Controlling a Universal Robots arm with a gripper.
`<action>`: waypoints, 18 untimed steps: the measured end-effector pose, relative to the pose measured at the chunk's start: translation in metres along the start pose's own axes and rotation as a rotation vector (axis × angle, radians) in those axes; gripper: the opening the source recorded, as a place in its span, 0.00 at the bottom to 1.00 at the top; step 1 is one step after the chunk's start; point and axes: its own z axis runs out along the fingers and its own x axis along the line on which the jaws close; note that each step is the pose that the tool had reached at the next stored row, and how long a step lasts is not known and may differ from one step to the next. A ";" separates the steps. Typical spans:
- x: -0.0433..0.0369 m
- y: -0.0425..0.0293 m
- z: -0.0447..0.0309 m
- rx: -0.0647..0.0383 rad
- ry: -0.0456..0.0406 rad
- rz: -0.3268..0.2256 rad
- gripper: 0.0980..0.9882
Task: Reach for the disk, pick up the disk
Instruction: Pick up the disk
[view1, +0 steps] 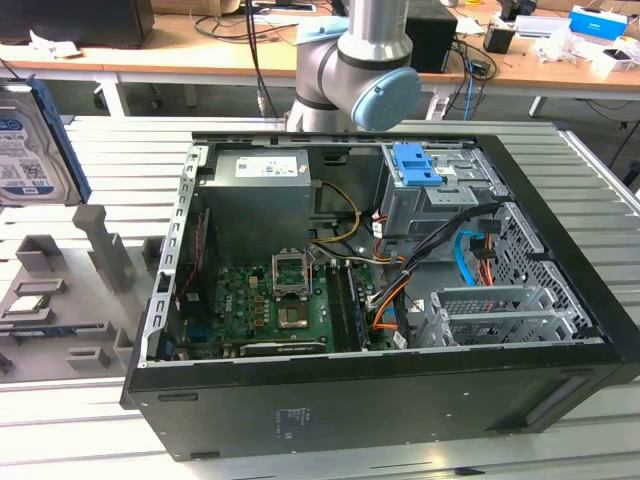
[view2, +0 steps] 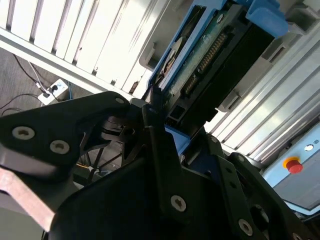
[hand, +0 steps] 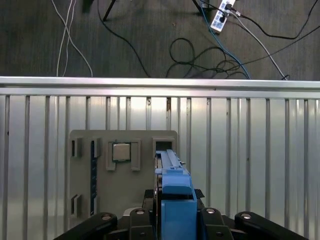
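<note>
The black gripper (hand: 175, 196) stood narrow, its 2 jaws pressed on the flat silver hard disk (view1: 22, 140) with blue plastic side rails. The disk was on edge over the grey plastic holder tray (hand: 82, 175) near the slatted metal bench's (hand: 260, 150) edge, well apart from the open black computer case (view1: 380, 400). I could not tell whether its lower end was clear of the tray's slot. The grip seemed to sit on smooth plastic, so the disk could slip, snag the slot wall and drop on the square silver processor chip (hand: 121, 151) just beside.

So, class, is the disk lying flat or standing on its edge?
Standing on edge: in the exterior view the disk shows its label face upright, and the first wrist view looks straight onto its narrow blue rail.
</note>
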 end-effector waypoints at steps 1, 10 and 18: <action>0.0000 0.0001 -0.0021 0.000 0.0000 0.000 0.30; 0.0000 0.0009 -0.0341 0.000 0.0000 0.000 0.30; 0.0001 0.0016 -0.0624 0.000 0.0000 0.000 0.30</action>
